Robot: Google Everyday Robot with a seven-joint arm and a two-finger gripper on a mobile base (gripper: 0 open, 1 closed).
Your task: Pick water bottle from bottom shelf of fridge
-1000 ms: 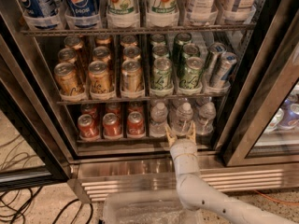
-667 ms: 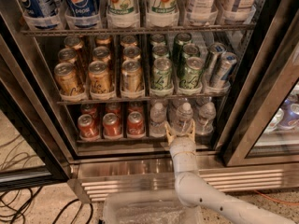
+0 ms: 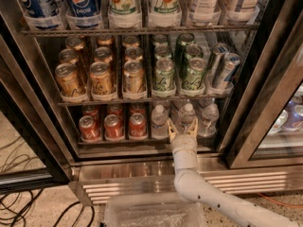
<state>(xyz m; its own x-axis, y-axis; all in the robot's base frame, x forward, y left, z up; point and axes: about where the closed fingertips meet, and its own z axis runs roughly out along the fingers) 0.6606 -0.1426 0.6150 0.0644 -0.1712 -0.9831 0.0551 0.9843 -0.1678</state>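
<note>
"Where is the gripper (image 3: pixel 183 126)?"

"Right at the front of the fridge (image 3: pixel 21 108), down on the bottom shelf (image 3: pixel 120 141). It points in at the middle water bottle (image 3: pixel 185 113), the one with the white cap. Its two tan fingers (image 3: pixel 172 128) stand apart in a V, one on each side of that bottle's lower part. From here I can't tell whether they touch the plastic."

"So the bottle is not lifted?"

"No, it stands upright on the shelf, in the front of its lane. A twin bottle (image 3: pixel 159 119) stands just to its left and another (image 3: pixel 209 117) just to its right."

"And further left?"

"Three lanes of red soda cans (image 3: pixel 113 126), on the same shelf as the water bottle. On the rack above the water bottle are green cans (image 3: pixel 165 73), with gold cans (image 3: pixel 100 77) up and to the left. Higher again, big labelled bottles, Pepsi (image 3: pixel 79 4) among them."

"What's under it?"

"The white arm (image 3: pixel 188 174) rises from below the water bottle, across the slatted steel base (image 3: pixel 128 186). Lower down, at the near edge, is a clear plastic bin (image 3: pixel 142 214). Black cables (image 3: pixel 21 207) lie on the floor, down and well to the left. The glass door (image 3: pixel 279 108) stands open to the water bottle's left."
</note>
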